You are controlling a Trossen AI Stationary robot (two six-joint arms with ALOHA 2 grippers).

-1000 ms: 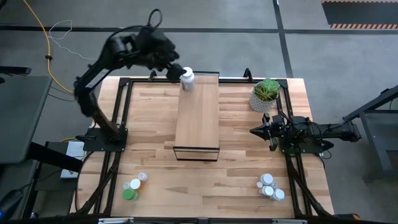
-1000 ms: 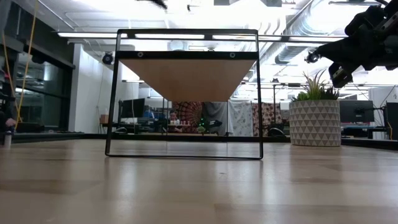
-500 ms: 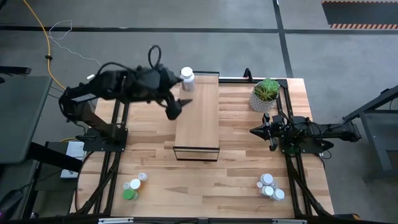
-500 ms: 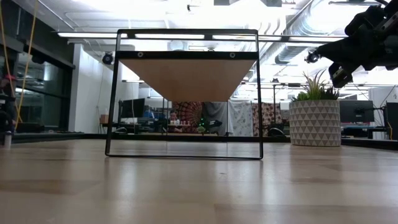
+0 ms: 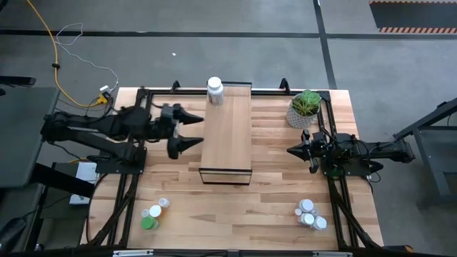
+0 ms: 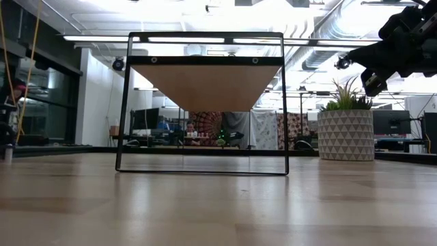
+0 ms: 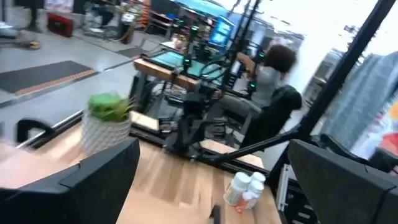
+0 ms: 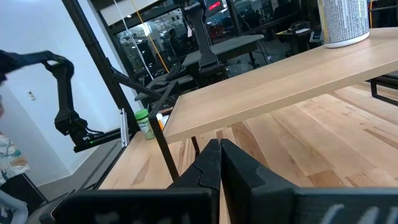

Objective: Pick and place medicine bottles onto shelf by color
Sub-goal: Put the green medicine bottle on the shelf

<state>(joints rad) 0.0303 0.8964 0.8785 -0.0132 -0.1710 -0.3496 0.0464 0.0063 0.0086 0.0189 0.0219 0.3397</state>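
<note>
- One white bottle (image 5: pixel 214 91) upright on the shelf (image 5: pixel 227 135), at its far left corner; also visible from the right wrist as a labelled bottle on the plank's far end.
- Left cluster (image 5: pixel 153 212) on the table's near-left: one green bottle and three white-capped ones, touching or just beside each other.
- Right cluster (image 5: pixel 309 214) on the table's near-right: several white-capped bottles, packed close; exact count unclear.
- Shelf long axis running near to far, down the table's middle, between the two arms.
- Left gripper (image 5: pixel 191 130) spread wide, empty, just left of the shelf's left edge, pointing right toward it.
- Left cluster lying nearward and slightly left of that gripper; judged the nearer pick for the left arm, needing a swing back toward the near edge.
- Right gripper (image 5: pixel 291 150) closed tight on nothing, parked right of the shelf, pointing left, near the plant (image 5: pixel 305 108).
- Right cluster lying nearward of the right gripper, well apart from the left arm.
</note>
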